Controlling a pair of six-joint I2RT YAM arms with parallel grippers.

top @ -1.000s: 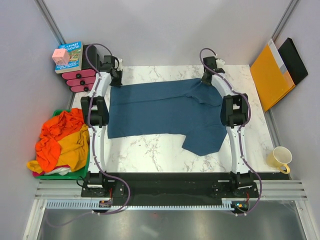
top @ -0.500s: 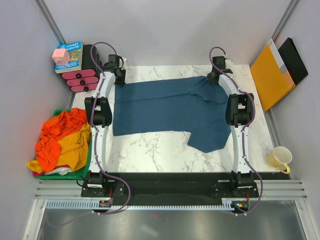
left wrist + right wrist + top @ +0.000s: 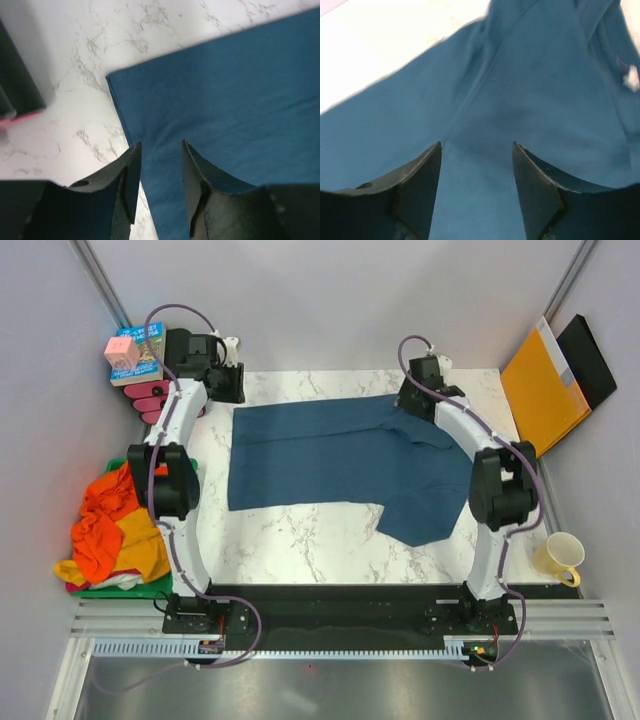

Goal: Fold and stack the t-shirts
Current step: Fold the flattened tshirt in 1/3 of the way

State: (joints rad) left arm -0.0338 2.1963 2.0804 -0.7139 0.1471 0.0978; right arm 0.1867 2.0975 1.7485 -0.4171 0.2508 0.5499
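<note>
The dark teal-blue t-shirt (image 3: pixel 340 455) lies partly folded on the marble table (image 3: pixel 300 540), with one sleeve reaching toward the near right. My left gripper (image 3: pixel 228 388) hovers open just above the shirt's far left corner (image 3: pixel 120 85), and nothing sits between its fingers (image 3: pixel 161 145). My right gripper (image 3: pixel 408 400) is open over the cloth at the far right, near the collar, and the teal fabric (image 3: pixel 520 90) fills that wrist view between its empty fingers (image 3: pixel 477 145). The orange and mustard t-shirts (image 3: pixel 120 525) lie heaped off the table's left side.
The heap rests on a green tray (image 3: pixel 100 590). A book with a pink cube (image 3: pixel 122 353) and pink drawers (image 3: pixel 150 400) stand at the far left corner. A yellow mug (image 3: pixel 560 558) sits near right. An orange envelope (image 3: pixel 540 390) and black folder lean at the far right.
Both grippers have opened and let go of the teal shirt's far edge. The left arm has swung out to the left, and the shirt now lies a little farther back and to the right.
</note>
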